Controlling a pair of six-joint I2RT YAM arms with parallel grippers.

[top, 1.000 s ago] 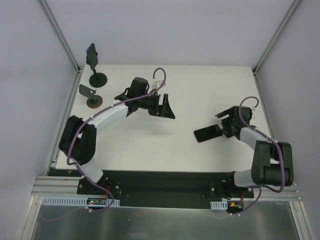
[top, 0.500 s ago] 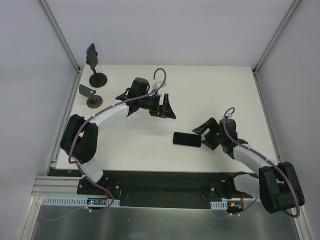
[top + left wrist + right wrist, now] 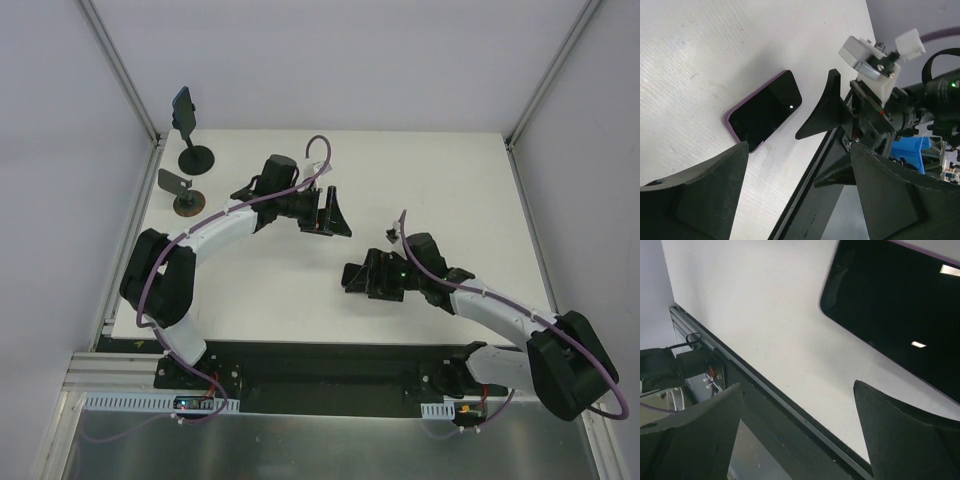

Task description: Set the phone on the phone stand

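Left hand (image 3: 337,213) spread apart, empty; phone (image 3: 183,105) near the middle, lying flat on table by right hand.

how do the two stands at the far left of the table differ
The black stand has a black disc base and looks taller; the brown-based stand has a brownish base and sits lower. The black stand carries no phone on its head, and the brown-based stand's grey plate holds nothing. Both stand upright, close together near the far left edge of the table.
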